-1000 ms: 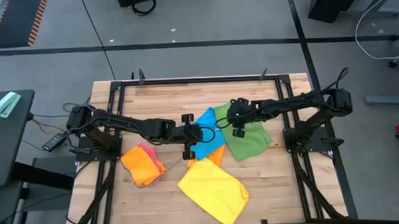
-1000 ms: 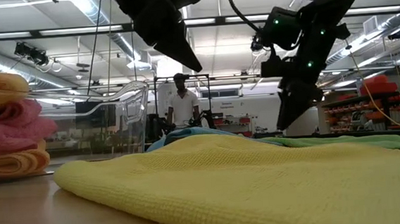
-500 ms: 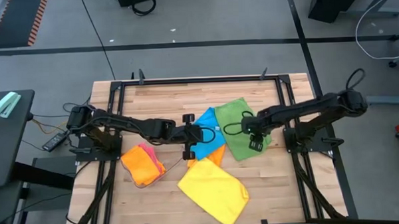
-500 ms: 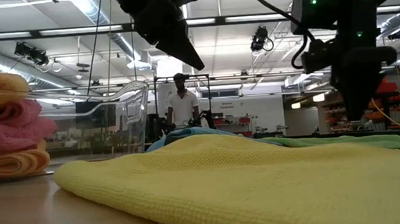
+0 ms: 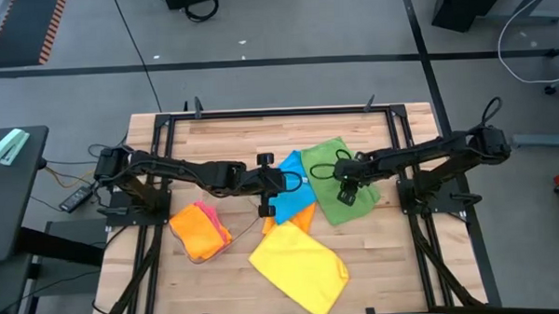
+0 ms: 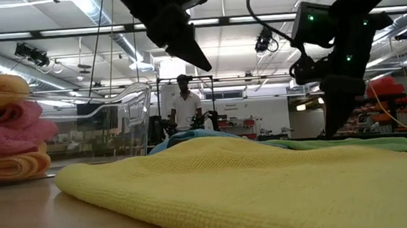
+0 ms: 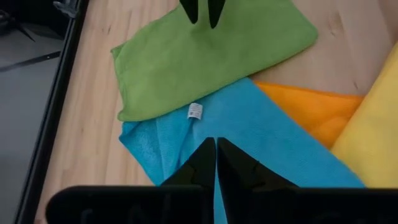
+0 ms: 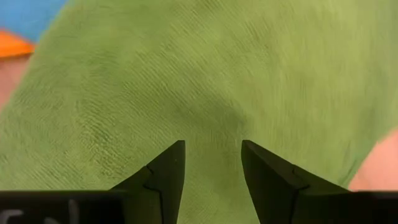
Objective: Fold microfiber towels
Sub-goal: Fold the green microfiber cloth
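Towels lie mid-table in a loose overlap: green towel (image 5: 341,185), blue towel (image 5: 288,185), an orange towel (image 5: 305,215) under the blue, yellow towel (image 5: 299,264) nearest the front edge.

A folded stack (image 5: 200,230) of orange and pink sits apart at the left; the low view shows its layers (image 6: 3,128) and a clear tray (image 6: 128,116) behind.

Left gripper (image 7: 216,152) hangs above the blue towel, fingers clenched together, holding nothing; its wrist view shows a white tag (image 7: 195,111) on the blue.

Right gripper (image 8: 212,163) is over the green towel, fingers apart, nothing between them.

A person (image 6: 184,104) stands far behind, seen only in the low view.
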Tool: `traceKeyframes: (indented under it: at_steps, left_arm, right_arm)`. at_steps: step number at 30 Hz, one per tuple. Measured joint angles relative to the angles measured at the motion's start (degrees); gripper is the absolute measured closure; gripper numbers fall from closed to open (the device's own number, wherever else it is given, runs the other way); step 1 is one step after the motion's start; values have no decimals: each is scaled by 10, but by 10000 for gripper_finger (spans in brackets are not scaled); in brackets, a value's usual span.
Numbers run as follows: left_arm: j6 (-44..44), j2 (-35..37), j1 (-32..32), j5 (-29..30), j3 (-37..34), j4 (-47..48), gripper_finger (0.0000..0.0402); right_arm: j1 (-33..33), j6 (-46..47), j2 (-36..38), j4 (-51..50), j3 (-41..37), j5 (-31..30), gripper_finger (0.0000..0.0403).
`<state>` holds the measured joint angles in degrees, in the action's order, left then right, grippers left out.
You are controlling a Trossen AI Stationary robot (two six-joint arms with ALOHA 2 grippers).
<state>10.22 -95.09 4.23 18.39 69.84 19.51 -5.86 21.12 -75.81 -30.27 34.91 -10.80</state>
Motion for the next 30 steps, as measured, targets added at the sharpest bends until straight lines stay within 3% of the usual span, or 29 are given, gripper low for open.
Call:
traceKeyframes:
  at_steps: [4, 13, 21, 30]
  left_arm:
    - [28, 0, -9, 0, 0, -13, 388]
    - [58, 0, -18, 0, 0, -26, 378]
    - [83, 0, -18, 0, 0, -50, 367]
    - [84, 0, -18, 0, 0, -55, 385]
  right_arm:
    - [-20, -109, 1, 5, 29, 1, 237]
    - [-185, -211, -32, 27, 57, 72, 247]
    - [-250, -231, -125, 75, 62, 93, 276]
    - [-367, -153, -137, 41, 82, 23, 293]
